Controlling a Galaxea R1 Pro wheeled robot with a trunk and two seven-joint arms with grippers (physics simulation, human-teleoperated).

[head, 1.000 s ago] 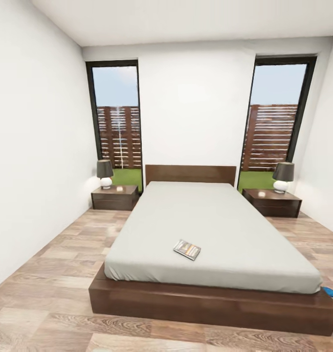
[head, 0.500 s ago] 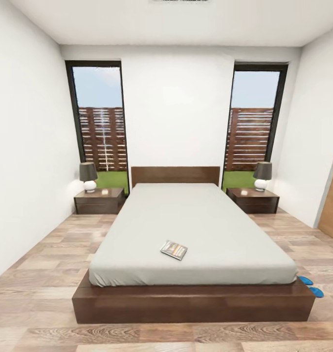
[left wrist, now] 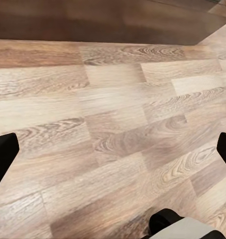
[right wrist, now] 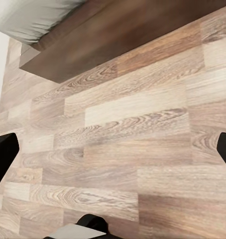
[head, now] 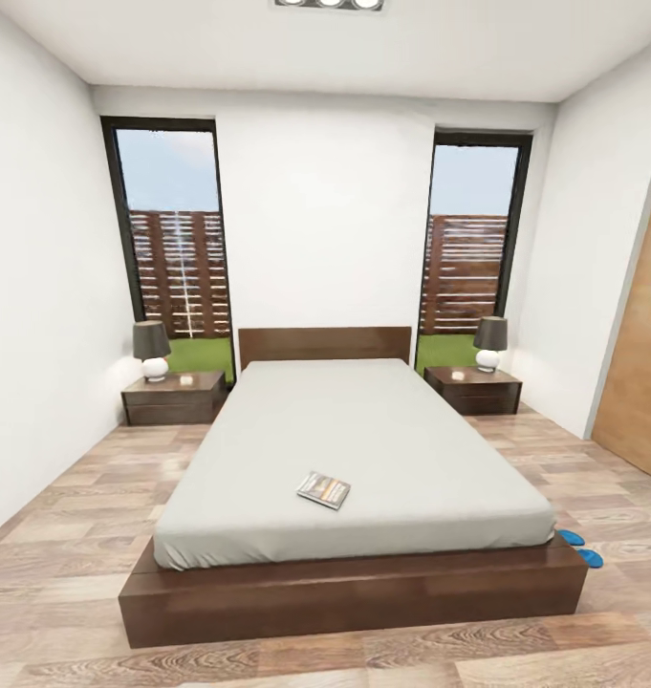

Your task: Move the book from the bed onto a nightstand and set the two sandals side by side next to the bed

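Observation:
The bed (head: 382, 420) stands in the middle of the bedroom, its foot end towards me. The book (head: 323, 489) lies flat on the mattress near that end. Two blue sandals (head: 578, 548) rest on the floor at the bed's front right corner, one just behind the other. A dark nightstand (head: 175, 397) flanks the headboard on the left and another nightstand (head: 474, 389) on the right. My left gripper (left wrist: 113, 154) hangs open over bare floor, with the bed frame (left wrist: 118, 20) beyond it. My right gripper (right wrist: 113, 152) is open too, above the planks beside the bed's corner (right wrist: 53, 55).
Each nightstand carries a lamp (head: 152, 349), the other lamp (head: 489, 343) on the right one. A wooden door (head: 642, 382) stands in the right wall. Tall windows (head: 170, 239) stand behind the nightstands. Wood-plank floor runs along both sides of the bed.
The camera has backed away and swung right: the bed sits smaller and further left, and the wooden door has come into view. Book and sandals lie as before.

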